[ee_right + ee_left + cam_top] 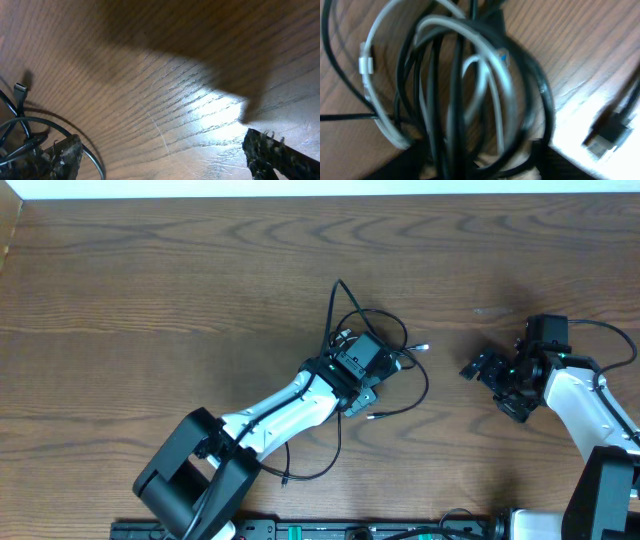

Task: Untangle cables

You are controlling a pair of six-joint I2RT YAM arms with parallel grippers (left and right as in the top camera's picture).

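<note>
**Colours and surface patterns across the three views.**
The table point(150, 280) is mid-brown wood with darker, wavy grain lines, and a pale strip point(320, 187) borders its far edge. The black cables point(542, 100) are plain and glossy. The white cable point(507, 75) looks grey-white where blurred and carries a small blue mark near one bend. One black plug point(610, 132) ends in a silvery tip and lies on a bright white glare patch. The left arm point(290, 405) has a white shell with black joints and a black base. The right arm point(575, 395) is coloured the same way and shows small green lights at its black wrist. The fingers point(272, 152) of the right gripper point(160, 142) are dark and roughly speckled.
</note>
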